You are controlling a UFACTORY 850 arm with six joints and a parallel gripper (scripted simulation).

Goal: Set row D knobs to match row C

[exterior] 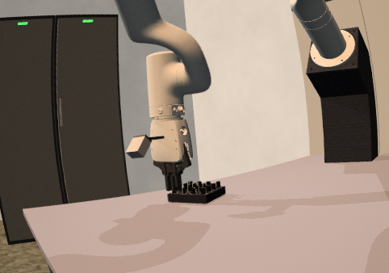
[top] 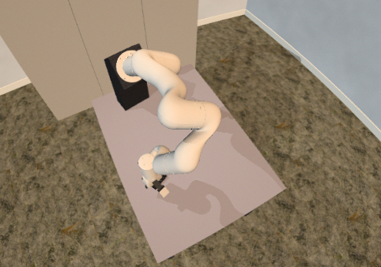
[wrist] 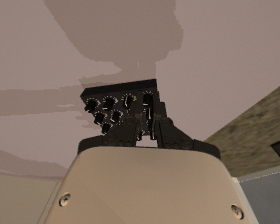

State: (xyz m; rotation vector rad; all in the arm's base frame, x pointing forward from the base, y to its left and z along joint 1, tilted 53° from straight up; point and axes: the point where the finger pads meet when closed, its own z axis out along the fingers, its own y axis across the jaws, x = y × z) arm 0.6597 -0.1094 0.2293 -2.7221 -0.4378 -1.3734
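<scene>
Stands on its feet on the pale mauve table [exterior: 282,223], the black knob box [exterior: 210,196], near the table's far edge as the exterior view has it and well apart from the black pedestal [exterior: 349,114] bearing the arm's base. Hidden almost wholly under the wrist in the top view, with only a dark corner [top: 158,185] showing beside the small tan block on the gripper's side. Points straight down at the box's corner nearest the dark cabinet [exterior: 60,118], the gripper [exterior: 173,184], fingers narrowed and clenched on a knob [wrist: 152,117] at the edge of the grid. Shows in the wrist view between the two dark fingers, that knob, with a white line running down its side. Cannot tell from these views which row or number the grasped knob bears: printed names too small and blurred to read. Visible further out in the wrist view, several more knobs with faint white rings of marks, pointing directions not readable. Falls across the table toward the near edge, the arm's shadow.
</scene>
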